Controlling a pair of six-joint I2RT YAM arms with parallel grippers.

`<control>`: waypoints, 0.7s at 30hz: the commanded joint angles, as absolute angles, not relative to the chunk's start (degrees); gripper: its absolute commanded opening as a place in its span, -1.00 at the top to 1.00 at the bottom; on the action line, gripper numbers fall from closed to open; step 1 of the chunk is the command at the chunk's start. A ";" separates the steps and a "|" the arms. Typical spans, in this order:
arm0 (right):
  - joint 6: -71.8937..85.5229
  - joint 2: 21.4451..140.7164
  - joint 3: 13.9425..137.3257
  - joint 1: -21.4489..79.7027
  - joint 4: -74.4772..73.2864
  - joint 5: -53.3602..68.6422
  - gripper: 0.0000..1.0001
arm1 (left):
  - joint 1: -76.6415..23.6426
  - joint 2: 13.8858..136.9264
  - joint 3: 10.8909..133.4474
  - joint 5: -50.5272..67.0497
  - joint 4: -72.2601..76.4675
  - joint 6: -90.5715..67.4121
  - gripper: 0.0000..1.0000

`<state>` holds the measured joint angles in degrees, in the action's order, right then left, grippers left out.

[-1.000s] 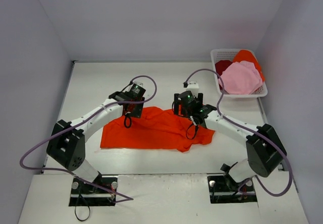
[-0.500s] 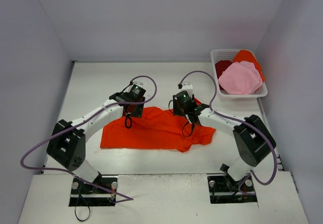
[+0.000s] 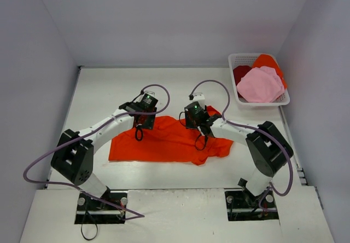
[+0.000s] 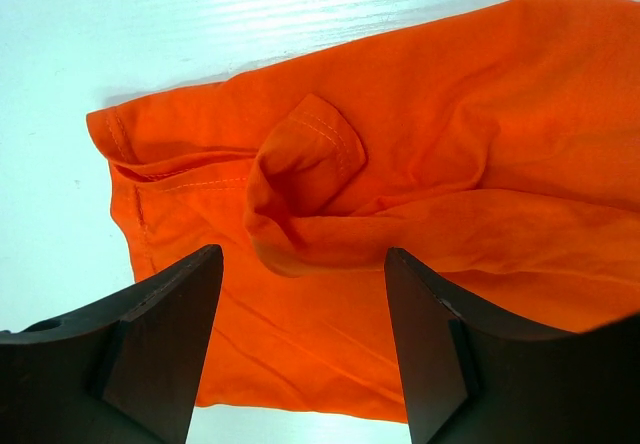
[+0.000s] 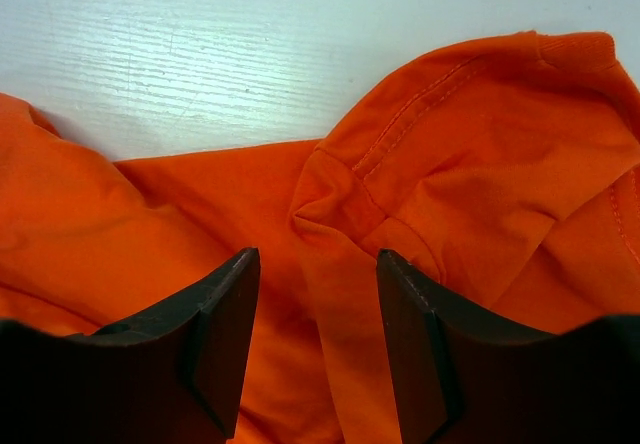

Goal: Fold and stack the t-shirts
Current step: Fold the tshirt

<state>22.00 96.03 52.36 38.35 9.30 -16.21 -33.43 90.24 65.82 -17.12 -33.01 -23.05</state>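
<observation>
The left arm rises from its base at the near left corner, bends at the elbow and reaches forward and right, its wrist turned down over the far left edge of the large orange-red t-shirt (image 3: 169, 142). The right arm climbs from the near right base to a high elbow, then stretches left across the shirt, its wrist pointing down over the far edge, right of the middle.

The left pincer (image 4: 300, 264) stands wide. In the left wrist view a raised, stitched fold of the orange-red cloth lies in the gap, with neither finger pressing on it, and nothing is held. The right pincer (image 5: 317, 259) is narrower but its jaws are still apart. A creased ridge of cloth beside a sleeve seam sits just ahead of the gap. The right wrist view does not show whether the tips touch the cloth, and no cloth is clamped.

There are two arms, two pincers and four t-shirts. The large orange-red one lies spread, rumpled along its far edge, on the white worktop (image 3: 109, 90) between the arms. The other three are heaped in one white lattice basket (image 3: 286, 98) at the far right corner: a light pink t-shirt (image 3: 261, 84) on top in front, a dark red t-shirt (image 3: 240, 72) at the far left, and another orange t-shirt (image 3: 269, 61) at the far right
</observation>
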 commanded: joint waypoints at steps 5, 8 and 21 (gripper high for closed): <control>21.62 96.85 53.70 38.67 11.86 -18.54 0.17 | -33.66 89.82 66.18 -18.90 -30.76 -23.73 -0.21; 21.45 97.47 53.96 38.67 11.87 -18.81 0.36 | -33.66 89.82 66.01 -18.90 -30.59 -23.73 -0.21; 21.80 94.66 53.17 37.53 9.50 -21.79 1.00 | -33.57 89.65 65.74 -18.90 -30.85 -23.47 -0.21</control>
<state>21.58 98.10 52.29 38.26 9.67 -17.96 -33.43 90.39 65.78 -17.87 -32.40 -23.03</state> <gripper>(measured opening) 0.007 0.607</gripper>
